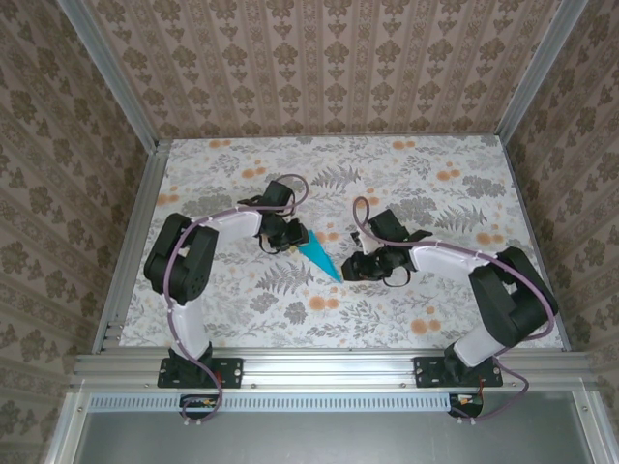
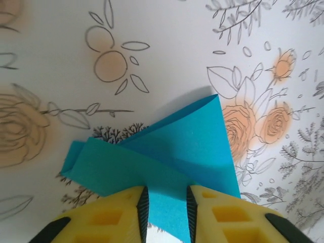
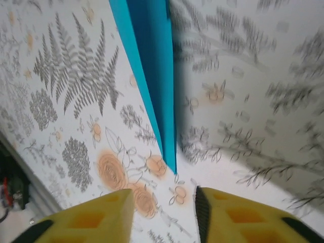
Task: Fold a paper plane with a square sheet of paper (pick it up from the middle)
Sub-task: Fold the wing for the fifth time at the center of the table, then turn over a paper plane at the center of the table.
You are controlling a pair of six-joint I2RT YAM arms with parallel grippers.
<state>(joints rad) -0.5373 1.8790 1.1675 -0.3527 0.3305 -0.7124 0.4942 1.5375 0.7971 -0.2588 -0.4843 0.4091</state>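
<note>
The square sheet of paper is folded into a narrow, pointed turquoise paper plane (image 1: 317,253) lying on the flowered table between the two arms, its tip toward the right arm. My left gripper (image 1: 290,235) is at its wide end. In the left wrist view the folded paper (image 2: 172,147) runs into the gap between the yellow fingers (image 2: 116,215), and the left gripper (image 2: 167,210) has its jaws apart. My right gripper (image 1: 356,266) stands open just short of the tip. In the right wrist view the blue point (image 3: 152,61) ends ahead of the right gripper (image 3: 164,207), with nothing between the jaws.
The flowered tablecloth (image 1: 435,193) covers the table, bounded by aluminium rails (image 1: 131,242) and patterned walls on three sides. Both arm bases sit on the near rail (image 1: 329,365).
</note>
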